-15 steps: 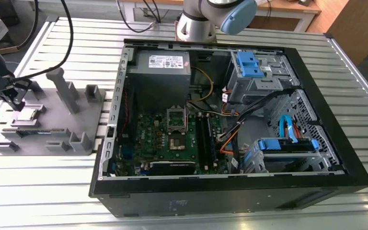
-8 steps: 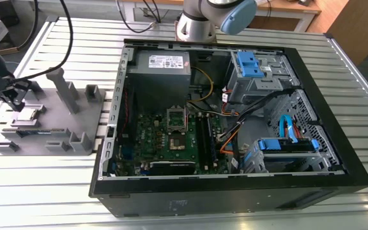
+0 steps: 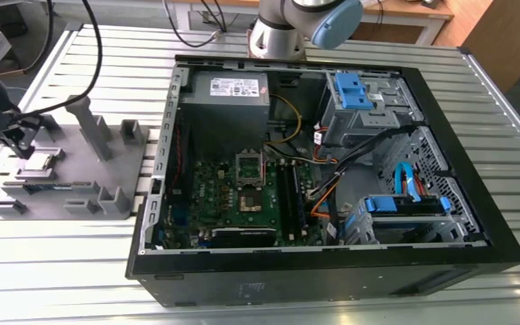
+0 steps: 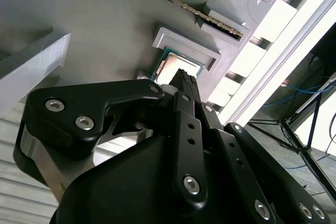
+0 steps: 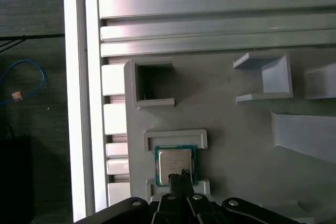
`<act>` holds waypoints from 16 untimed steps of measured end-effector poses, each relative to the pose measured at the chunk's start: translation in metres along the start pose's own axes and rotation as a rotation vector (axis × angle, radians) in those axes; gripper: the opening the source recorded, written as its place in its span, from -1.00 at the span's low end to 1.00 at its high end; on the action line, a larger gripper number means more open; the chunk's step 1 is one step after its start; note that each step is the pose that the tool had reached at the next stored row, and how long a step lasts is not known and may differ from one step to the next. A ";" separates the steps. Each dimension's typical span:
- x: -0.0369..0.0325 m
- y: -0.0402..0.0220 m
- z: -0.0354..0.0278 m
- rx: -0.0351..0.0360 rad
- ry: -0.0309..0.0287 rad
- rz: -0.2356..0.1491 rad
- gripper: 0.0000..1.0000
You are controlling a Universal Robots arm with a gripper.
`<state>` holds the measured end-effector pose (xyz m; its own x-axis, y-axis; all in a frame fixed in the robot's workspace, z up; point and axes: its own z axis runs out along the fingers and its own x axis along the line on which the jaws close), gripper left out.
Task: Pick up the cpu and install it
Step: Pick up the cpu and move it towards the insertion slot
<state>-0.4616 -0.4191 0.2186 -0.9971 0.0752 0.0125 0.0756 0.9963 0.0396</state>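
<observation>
Cpu (image 5: 174,160) lies well apart from its goal: on the slatted tabletop (image 3: 61,284) the open computer case (image 3: 332,271) fills the exterior view's right, the grey holder plate (image 3: 120,177) its left, the cpu nested there. The gripper (image 5: 178,173) has its jaws clenched together, empty, tips seemingly on the lid; pressing so could scratch it or skid off, with no grasp possible until they part.

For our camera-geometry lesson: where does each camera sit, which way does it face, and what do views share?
Exterior view: high, looking down into the open computer case; arm beyond it.
Second wrist view: behind the gripper, looking along it at the cpu.
First wrist view: above the grey holder, looking down; gripper shows.
Shared: cpu and gripper, in both wrist views.
</observation>
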 end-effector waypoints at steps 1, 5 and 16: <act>0.0000 0.0000 0.0008 0.0000 0.0000 -0.002 -0.79; 0.0005 -0.0002 0.0040 0.0003 -0.0004 -0.019 -0.79; 0.0022 -0.0004 0.0111 -0.0030 -0.0156 -0.041 -0.79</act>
<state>-0.4638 -0.4189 0.2075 -0.9994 0.0354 -0.0047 0.0351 0.9985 0.0428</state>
